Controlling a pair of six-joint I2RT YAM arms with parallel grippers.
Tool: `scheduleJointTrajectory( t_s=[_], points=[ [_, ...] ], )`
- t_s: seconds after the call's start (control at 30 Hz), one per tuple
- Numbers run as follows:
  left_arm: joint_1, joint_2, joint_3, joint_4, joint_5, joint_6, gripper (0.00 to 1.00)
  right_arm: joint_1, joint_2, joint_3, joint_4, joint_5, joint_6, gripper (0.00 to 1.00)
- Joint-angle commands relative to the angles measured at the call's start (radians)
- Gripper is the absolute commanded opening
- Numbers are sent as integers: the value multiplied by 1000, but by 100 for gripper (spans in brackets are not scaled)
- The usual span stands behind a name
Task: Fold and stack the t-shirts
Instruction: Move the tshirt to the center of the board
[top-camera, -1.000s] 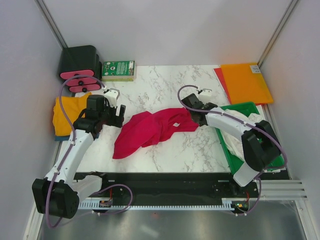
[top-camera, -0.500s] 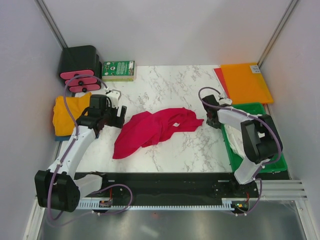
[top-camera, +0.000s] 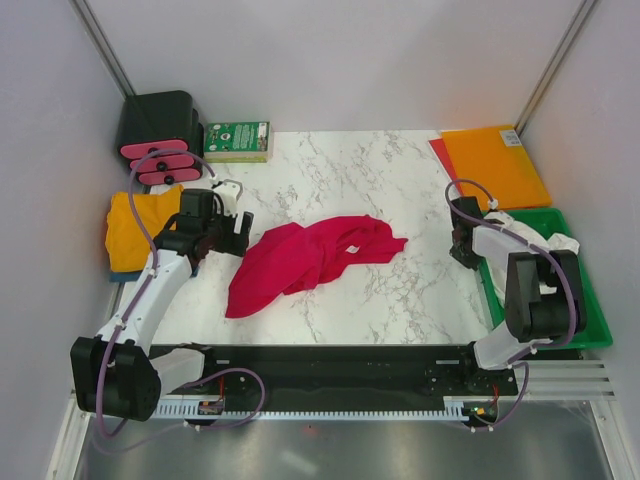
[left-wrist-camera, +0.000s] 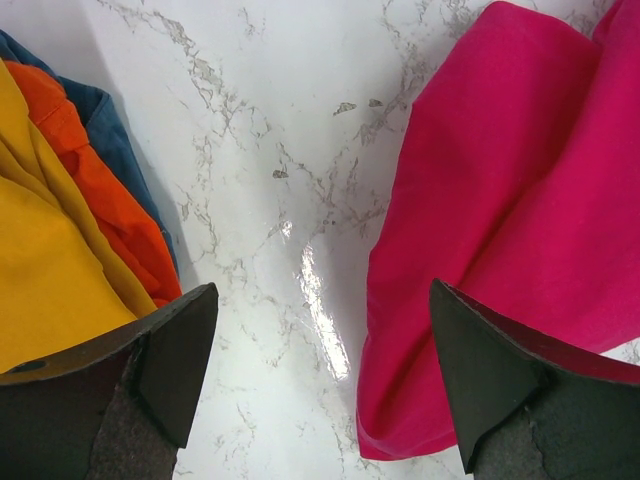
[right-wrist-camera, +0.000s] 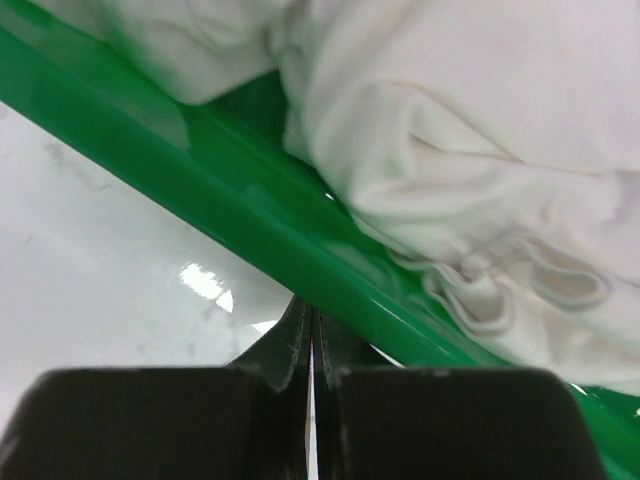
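Marble table (top-camera: 380, 170), green tray (top-camera: 592, 312) holding white t-shirt (right-wrist-camera: 470, 110)

It looked like a robotics lab cell: plain white panels (top-camera: 340, 60) on metal framing (top-camera: 100, 40) stood beyond and beside the fingers (left-wrist-camera: 170, 350), with 2 arms (top-camera: 150, 290) bolted to a black rail (top-camera: 320, 365) behind them.

The top camera looked down on the whole white marbled desk (top-camera: 340, 170); both wrist cameras faced it closely, sharing its surface.
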Motion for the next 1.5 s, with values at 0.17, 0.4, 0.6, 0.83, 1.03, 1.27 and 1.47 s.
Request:
scheduleJointTrajectory(
  t_s=[0.17,0.4,0.6,0.83,1.03,1.27,1.47],
  points=[
    [26,-22,0,22,5,-4,95,-63,-134,-49,123,-161,-163,25],
    [46,-66,9,-12,88,19,100,257,-248,28,164,-161,-275,91],
    [44,-48,-17,-115,150,112,98,505,-220,20,164,-109,-275,85],
    [24,-97,-23,-193,330,202,96,633,-156,-8,184,-54,-208,82],
    [-28,-33,-25,-219,291,254,91,687,-116,3,188,-36,-191,82],
    [-83,6,-88,-199,223,295,77,716,-64,41,182,-28,-185,81],
    [-85,6,-146,-159,170,284,47,737,-35,63,179,-19,-177,79]
  ],
)
